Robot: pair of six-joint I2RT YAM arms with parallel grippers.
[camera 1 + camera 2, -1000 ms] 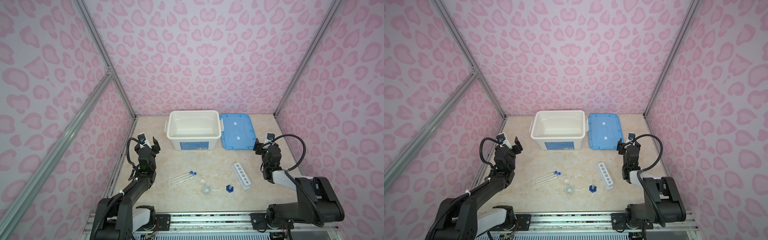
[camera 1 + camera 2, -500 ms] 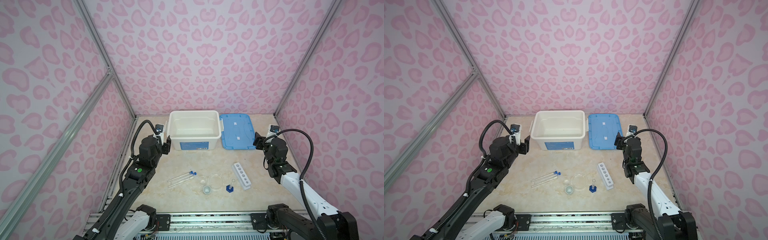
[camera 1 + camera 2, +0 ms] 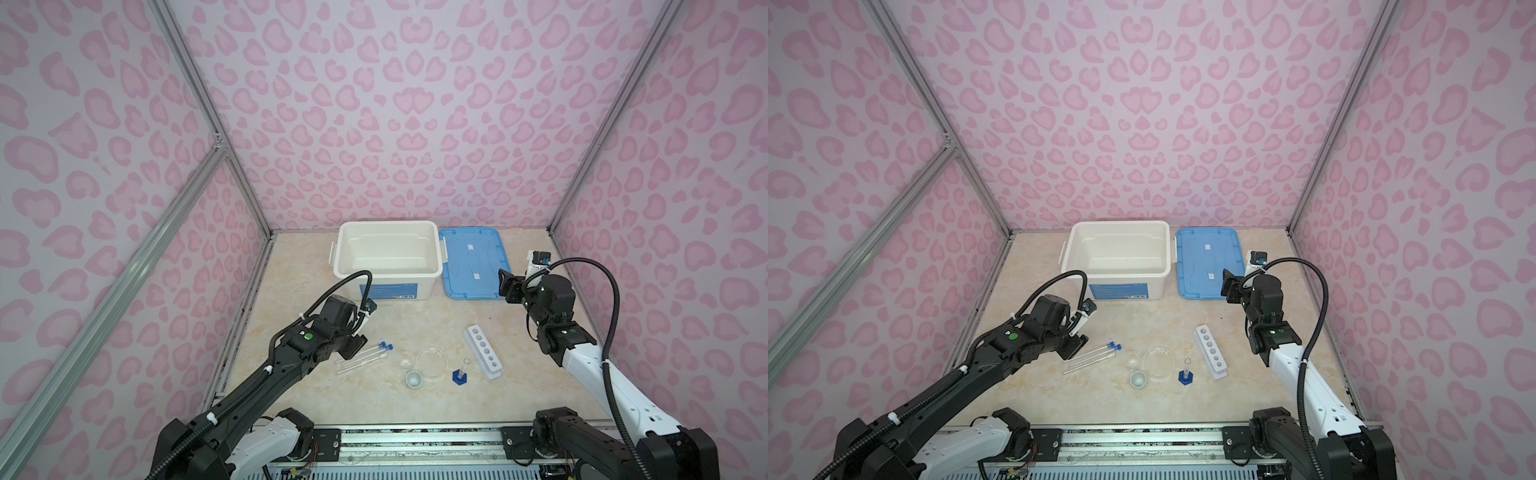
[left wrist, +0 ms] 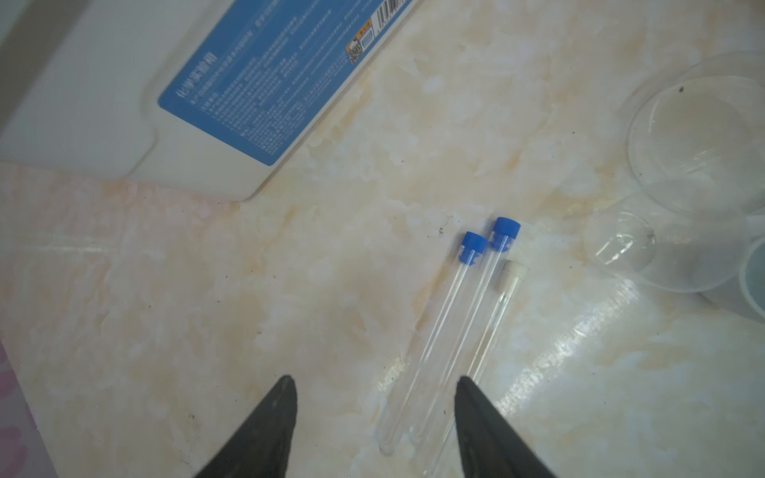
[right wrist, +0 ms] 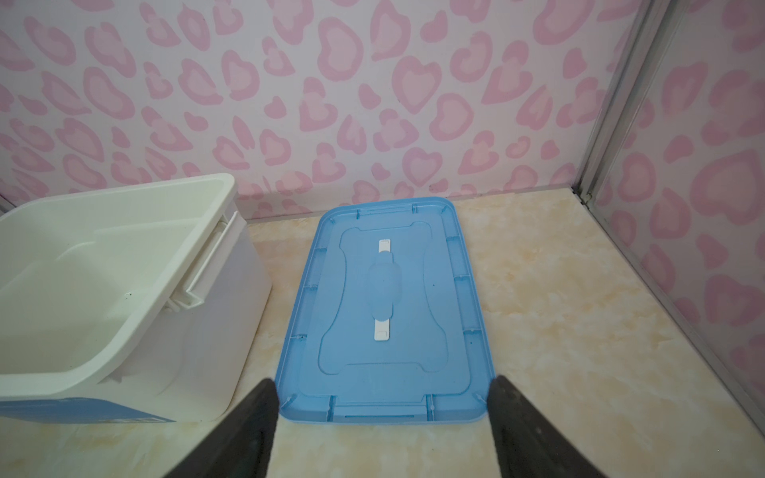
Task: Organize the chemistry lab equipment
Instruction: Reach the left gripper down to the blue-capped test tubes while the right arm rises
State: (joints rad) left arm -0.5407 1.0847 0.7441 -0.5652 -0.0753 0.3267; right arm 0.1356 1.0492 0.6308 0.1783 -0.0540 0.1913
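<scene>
On the beige marbled tabletop (image 3: 291, 386), front left of centre, three thin clear test tubes (image 3: 363, 358) are laid flat, side by side and close together. Two are stopped with blue caps (image 4: 506, 231), the third with a pale one. Their long axes run diagonally, with capped ends pointed toward the far right and rounded ends toward the near left. The left gripper (image 4: 374, 378) is placed at the rounded ends, its dark tapered fingers spread apart and nothing clamped.

Just right of the tubes are noted a small clear domed glass (image 3: 406, 364), a clear round dish (image 3: 432, 362) and a tiny white cup (image 3: 414, 379). A small clear cylinder (image 3: 460, 373) is stood upright on a blue hexagonal base, between the dish and the white six-hole rack (image 3: 483, 352). The rack is laid holes-up, its long axis running far-left to near-right.

The right gripper (image 5: 381, 380) is held before the smooth blue lid (image 5: 385, 310), fingers wide apart and empty. The open glossy white bin (image 3: 347, 249) is set beside the lid.
</scene>
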